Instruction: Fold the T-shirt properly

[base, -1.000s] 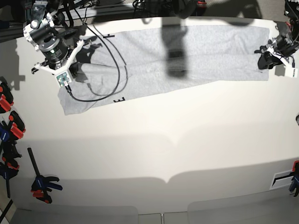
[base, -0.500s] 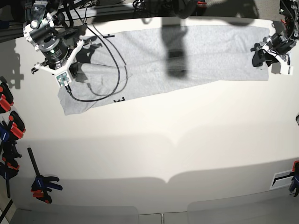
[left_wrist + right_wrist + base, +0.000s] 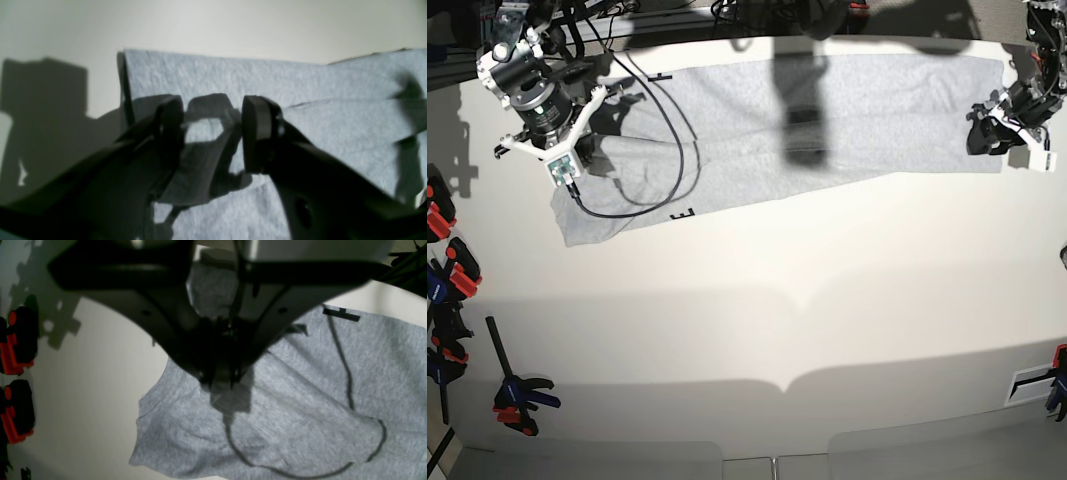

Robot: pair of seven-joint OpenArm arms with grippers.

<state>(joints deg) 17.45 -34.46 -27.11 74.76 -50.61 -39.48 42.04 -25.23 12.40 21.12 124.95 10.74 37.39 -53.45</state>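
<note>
Fingers of the left gripper stand apart above the T-shirt edge, frame right; right gripper is closed, upper left.

Both arms reach over the far edge.
Left gripper at two o'clock, jaws apart; right gripper at ten o'clock, jaws pressed together, pointing down.

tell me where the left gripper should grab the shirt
Probably the near corner of the shirt at its end edge, coming in from off the cloth. The left gripper hangs open over that edge, where the layers lie rumpled in a raised fold, so a low pinch should catch them together.
</note>
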